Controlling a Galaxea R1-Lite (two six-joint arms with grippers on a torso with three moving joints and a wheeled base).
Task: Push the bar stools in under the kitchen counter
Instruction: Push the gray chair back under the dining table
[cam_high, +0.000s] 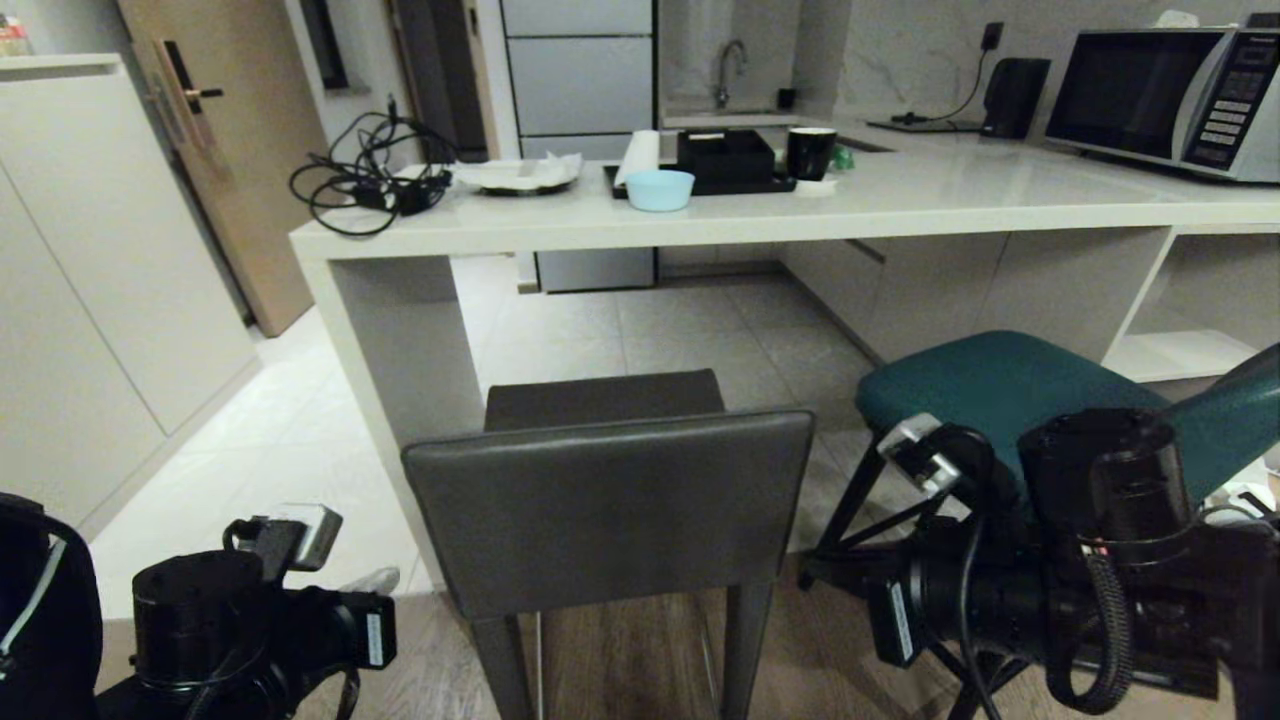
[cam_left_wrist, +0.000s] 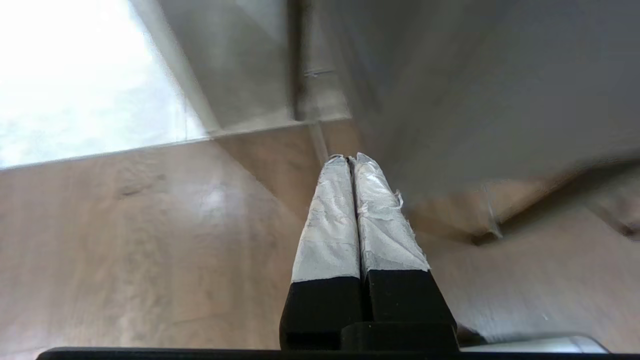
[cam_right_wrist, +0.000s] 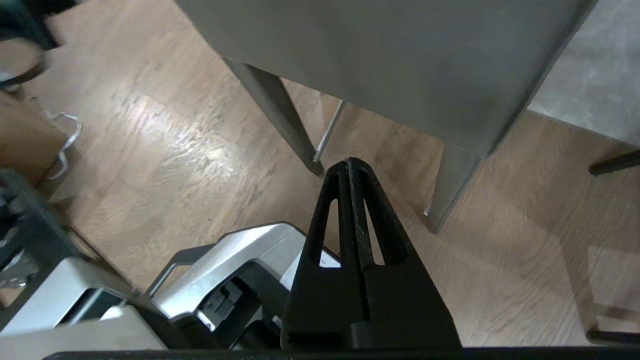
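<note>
The grey stool (cam_high: 608, 500) stood just in front of the surface (cam_high: 900, 205), its seat not yet under it. The teal stool (cam_high: 985, 385) stood beside the grey stool, also out. I think the push had not begun. The left gripper (cam_left_wrist: 351, 159) hung low beside the grey stool, jaws closed on nothing. The right gripper (cam_right_wrist: 349, 161) was near the stool's legs, jaws closed and empty too. Next, the closed jaws should press the stool's back toward the surface. On the surface, a blue bowl (cam_high: 659, 189) looked empty. A black tray (cam_high: 700, 183) held a black box (cam_high: 725, 155).
</note>
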